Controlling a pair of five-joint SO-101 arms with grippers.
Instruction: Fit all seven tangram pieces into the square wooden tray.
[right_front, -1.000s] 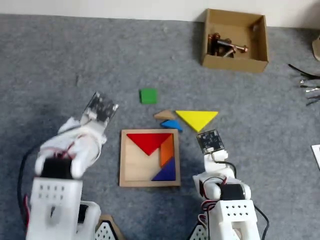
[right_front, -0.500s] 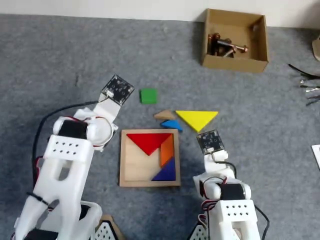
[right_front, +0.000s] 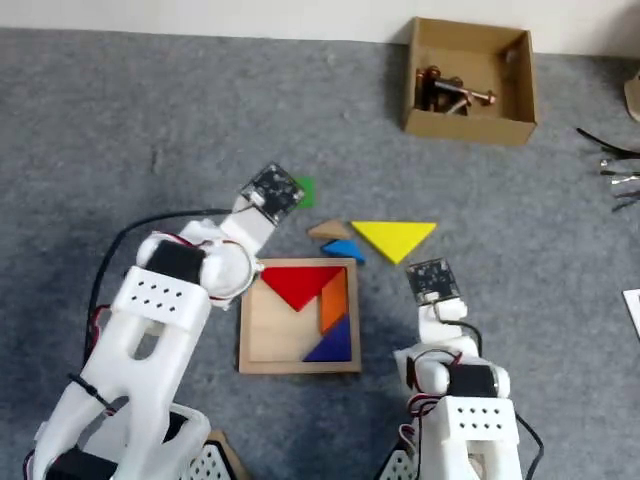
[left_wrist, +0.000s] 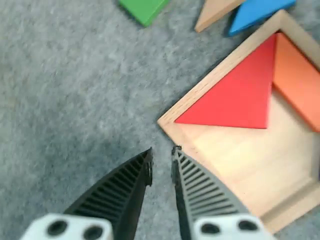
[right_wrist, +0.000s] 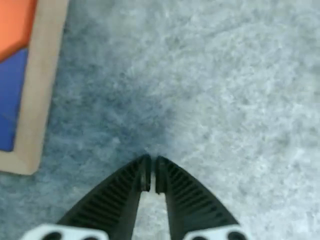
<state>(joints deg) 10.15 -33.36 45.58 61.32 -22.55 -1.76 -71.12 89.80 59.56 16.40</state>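
The grey carpeted table (right_front: 120, 120) bore the wooden tray (right_front: 243, 320), a green square (right_front: 305, 188), tan triangle (right_front: 327, 229), blue piece (right_front: 343, 249) and yellow triangle (right_front: 392, 238) beyond it, and a cardboard box (right_front: 465, 127) farther back.

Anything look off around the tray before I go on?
Nothing spilled or broken. The blue piece seems to lie against the far rim of the tray, touching the tan triangle; the green square and yellow triangle lie loose on the carpet.

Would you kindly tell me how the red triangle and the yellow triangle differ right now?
The red triangle lies inside the wooden tray; the yellow triangle lies outside it, on the grey mat. One is red, the other yellow. Both are large triangles pointing the same way.
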